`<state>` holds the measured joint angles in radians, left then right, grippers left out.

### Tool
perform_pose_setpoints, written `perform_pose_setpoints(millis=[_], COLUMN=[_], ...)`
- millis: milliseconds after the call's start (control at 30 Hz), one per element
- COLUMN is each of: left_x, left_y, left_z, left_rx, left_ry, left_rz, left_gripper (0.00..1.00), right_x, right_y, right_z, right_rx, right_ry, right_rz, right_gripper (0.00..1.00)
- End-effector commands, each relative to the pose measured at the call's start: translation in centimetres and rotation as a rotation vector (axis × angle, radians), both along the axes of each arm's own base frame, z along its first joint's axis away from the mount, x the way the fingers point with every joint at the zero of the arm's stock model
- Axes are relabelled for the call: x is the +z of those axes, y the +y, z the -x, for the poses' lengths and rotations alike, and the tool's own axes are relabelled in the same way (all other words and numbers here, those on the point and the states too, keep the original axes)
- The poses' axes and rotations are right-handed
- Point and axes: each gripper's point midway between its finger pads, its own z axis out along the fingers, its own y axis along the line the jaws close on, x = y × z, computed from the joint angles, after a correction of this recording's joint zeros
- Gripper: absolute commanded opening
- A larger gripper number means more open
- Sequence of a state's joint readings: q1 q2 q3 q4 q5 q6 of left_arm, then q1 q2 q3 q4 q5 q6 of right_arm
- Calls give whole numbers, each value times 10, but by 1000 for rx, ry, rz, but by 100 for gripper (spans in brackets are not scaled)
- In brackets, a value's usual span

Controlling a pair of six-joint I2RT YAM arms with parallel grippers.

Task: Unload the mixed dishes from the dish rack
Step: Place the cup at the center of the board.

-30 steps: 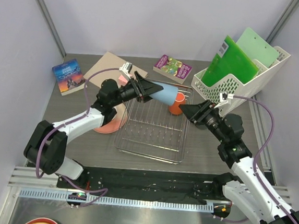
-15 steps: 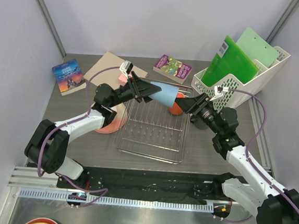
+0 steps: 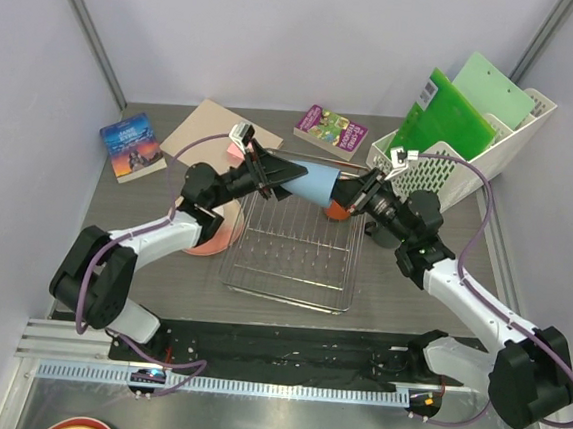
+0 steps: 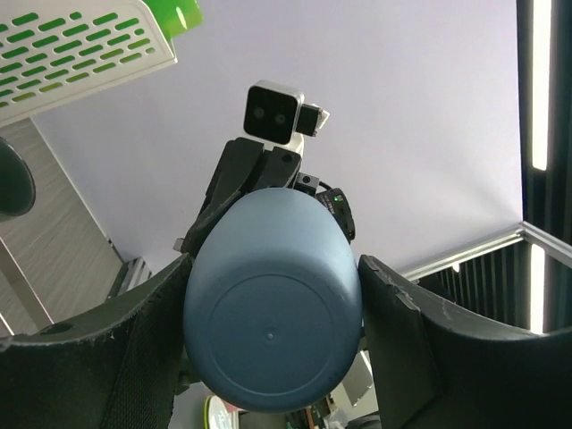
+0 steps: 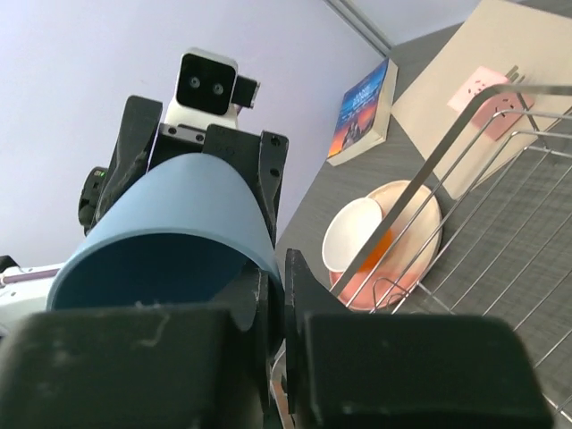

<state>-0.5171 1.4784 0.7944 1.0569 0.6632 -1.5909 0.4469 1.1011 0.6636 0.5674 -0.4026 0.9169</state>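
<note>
A light blue cup (image 3: 317,185) hangs on its side above the back of the dish rack (image 3: 293,250). My left gripper (image 3: 288,174) is shut on its base; the wrist view shows the round bottom (image 4: 271,335) wedged between both fingers (image 4: 407,331). My right gripper (image 3: 357,193) is shut on the cup's rim (image 5: 179,223), one finger inside and one outside. An orange mug (image 3: 336,210) peeks out below it. Left of the rack, a white bowl with orange inside (image 5: 356,237) sits on the pink plate (image 5: 422,217).
A white perforated file holder (image 3: 471,165) with green boards stands at the back right. Two books (image 3: 130,147) (image 3: 331,130) and a tan board (image 3: 209,127) lie along the back. The rack's wires (image 5: 527,223) run under my right wrist.
My right gripper moved up and left to the cup and shut on its rim. The left gripper kept its hold on the cup and barely shifted.
</note>
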Motion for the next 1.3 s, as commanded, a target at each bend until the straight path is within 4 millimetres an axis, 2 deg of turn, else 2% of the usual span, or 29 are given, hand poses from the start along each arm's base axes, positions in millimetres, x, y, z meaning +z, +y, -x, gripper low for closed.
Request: perform_pose_setpoints(millis=[0,67,100,133,167,233,267,300,367,400,433,467,500,567,600,633,700,733,867,967,1167,1267], left_x=[11,9,10,13,9,10,0,-1,-7,-21,-28,-34,-60,-80,-103,-113,-117,-125,-125,-114,-98,-96], left_y=[-2,1,2,4,7,9,11,13,20,23,31,36,41,54,61,66,74,78,87,90,96,96], left_z=[17,12,12,12,7,5,-1,-5,-17,-24,-36,-41,-46,-61,-58,-60,-64,-60,-56,-53,-50,-50], left_rx=[-48,-32,-30,-22,-11,0,21,35,95,119,181,220,244,347,357,383,428,429,480,497,535,538], left_ry=[-137,-131,-136,-152,-141,-165,-148,-146,-128,-58,-22,-24,71,145,209,245,274,316,362,346,342,344], left_rz=[-2,-24,-29,-33,-49,-78,-131,-150,-189,-232,-252,-283,-364,-460,-549,-592,-634,-668,-660,-649,-620,-612], left_gripper=[2,13,31,38,41,46,51,62,75,84,91,99,100,100,100,100,100,100,100,100,100,100], right_x=[17,15,21,21,18,24,21,23,24,24,25,22,21,12,11,9,-2,-7,-43,-60,-68,-72], right_y=[-7,-13,-19,-27,-32,-44,-48,-52,-64,-71,-82,-104,-117,-151,-172,-183,-201,-205,-220,-224,-235,-241], right_z=[-2,-2,0,-4,-4,-3,-2,-2,-1,-2,0,-4,-4,0,-1,0,5,5,9,10,7,5], right_rx=[-60,-92,-120,-169,-194,-255,-270,-284,-339,-378,-422,-534,-596,-733,-837,-887,-952,-962,-995,-998,-1009,-991], right_ry=[-32,-18,-46,-44,-21,-48,-28,-28,-11,0,-3,42,63,146,171,193,256,278,403,452,519,555], right_rz=[-13,26,49,71,106,137,162,175,214,228,260,314,352,472,521,563,667,698,859,902,960,988], right_gripper=[1,1,1,1,1,1,1,1,1,1,1,1,1,1,1,1,1,1,1,1,1,1])
